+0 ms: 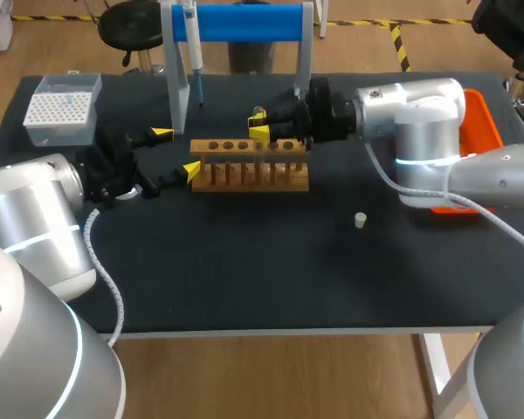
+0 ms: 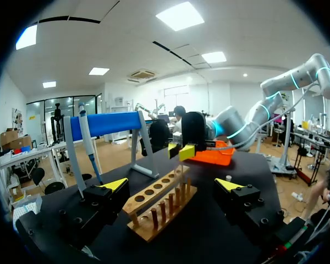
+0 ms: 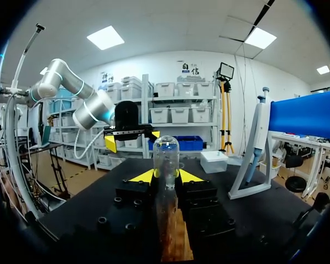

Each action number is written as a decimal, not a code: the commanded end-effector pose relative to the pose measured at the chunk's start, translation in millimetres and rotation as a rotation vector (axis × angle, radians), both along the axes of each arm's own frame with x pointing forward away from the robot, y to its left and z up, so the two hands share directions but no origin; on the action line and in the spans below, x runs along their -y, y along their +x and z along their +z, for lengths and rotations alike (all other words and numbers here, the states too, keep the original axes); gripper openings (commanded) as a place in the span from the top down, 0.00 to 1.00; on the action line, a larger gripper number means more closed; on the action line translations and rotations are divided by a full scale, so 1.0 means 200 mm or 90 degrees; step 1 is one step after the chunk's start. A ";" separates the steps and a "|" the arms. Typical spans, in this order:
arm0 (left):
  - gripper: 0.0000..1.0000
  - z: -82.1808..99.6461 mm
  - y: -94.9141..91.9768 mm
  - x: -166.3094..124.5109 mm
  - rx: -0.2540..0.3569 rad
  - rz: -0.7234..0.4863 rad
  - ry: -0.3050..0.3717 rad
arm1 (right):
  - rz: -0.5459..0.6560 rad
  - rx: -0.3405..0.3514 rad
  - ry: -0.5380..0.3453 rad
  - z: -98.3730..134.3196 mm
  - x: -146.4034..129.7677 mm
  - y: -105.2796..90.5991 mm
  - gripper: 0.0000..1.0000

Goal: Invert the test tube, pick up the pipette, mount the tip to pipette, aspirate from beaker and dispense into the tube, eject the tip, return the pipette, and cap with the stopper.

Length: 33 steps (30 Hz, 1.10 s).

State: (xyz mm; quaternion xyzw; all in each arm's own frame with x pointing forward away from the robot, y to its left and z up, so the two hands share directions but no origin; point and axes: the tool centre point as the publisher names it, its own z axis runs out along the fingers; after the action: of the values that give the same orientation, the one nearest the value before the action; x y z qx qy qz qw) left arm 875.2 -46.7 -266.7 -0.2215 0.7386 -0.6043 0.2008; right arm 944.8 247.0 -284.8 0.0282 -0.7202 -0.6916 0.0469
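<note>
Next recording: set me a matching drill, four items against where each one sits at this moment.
Things
1. tube
2. pipette
3. stopper
4. tip box

Places
A. hanging on the blue stand
B. at the table's far left corner
C. held in the right pincer
D. loose on the table, right of the rack

Pairs: 1-C, 2-A, 3-D, 4-B

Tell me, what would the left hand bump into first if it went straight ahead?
Most likely the wooden rack, whose near end sits right ahead of the open left hand, though depth is hard to judge.
</note>
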 end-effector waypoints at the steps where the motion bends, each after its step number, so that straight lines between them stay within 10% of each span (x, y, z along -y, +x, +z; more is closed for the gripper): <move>1: 0.00 0.00 0.00 0.01 0.001 0.003 0.001 | -0.004 -0.001 0.000 0.01 0.00 -0.01 1.00; 33: 0.00 0.00 0.00 0.01 0.001 0.003 0.001 | -0.013 -0.002 -0.001 0.10 0.00 -0.03 1.00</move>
State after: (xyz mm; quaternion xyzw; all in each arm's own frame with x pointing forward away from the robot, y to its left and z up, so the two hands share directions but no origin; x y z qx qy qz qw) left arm 875.3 -46.7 -266.7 -0.2215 0.7386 -0.6042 0.2007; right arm 942.8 247.0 -266.8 0.0227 -0.7188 -0.6935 0.0439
